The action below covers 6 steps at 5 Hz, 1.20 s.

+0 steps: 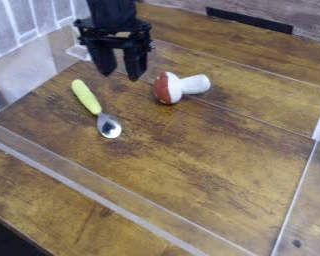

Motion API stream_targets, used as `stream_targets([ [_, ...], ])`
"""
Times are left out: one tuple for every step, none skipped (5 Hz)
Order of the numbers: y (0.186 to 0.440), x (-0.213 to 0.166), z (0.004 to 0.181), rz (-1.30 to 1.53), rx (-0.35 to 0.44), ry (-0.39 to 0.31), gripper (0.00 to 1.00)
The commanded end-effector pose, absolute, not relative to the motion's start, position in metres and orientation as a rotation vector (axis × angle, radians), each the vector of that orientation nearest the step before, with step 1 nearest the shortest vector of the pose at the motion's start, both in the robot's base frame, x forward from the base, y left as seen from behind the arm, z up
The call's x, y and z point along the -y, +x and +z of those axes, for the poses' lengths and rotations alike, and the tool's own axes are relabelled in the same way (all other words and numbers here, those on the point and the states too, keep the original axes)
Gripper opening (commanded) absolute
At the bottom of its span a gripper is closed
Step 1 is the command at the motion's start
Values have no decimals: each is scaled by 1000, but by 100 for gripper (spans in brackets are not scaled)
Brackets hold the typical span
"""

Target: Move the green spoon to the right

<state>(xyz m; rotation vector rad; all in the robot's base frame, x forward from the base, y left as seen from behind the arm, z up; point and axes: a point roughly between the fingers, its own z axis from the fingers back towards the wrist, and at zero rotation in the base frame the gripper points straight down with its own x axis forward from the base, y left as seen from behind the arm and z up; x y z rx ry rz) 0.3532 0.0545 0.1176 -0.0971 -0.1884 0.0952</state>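
One green spoon, one toy mushroom

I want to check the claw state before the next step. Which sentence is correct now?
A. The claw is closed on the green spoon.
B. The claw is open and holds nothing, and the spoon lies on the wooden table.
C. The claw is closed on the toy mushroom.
B: the claw hangs with its fingers spread and nothing between them, while the green spoon lies flat on the table, apart from it.
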Motion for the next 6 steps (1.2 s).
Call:
stream_targets([
  [354, -68, 125, 117, 230, -70, 100],
  [354, -75, 114, 219, 221, -53, 100],
  [353, -90, 105, 393, 237, -36, 100],
  [354, -104, 94, 536, 249, -29, 100],
  [355, -112, 80, 655, 248, -25, 100],
  [357, -118, 68, 743, 237, -36, 100],
])
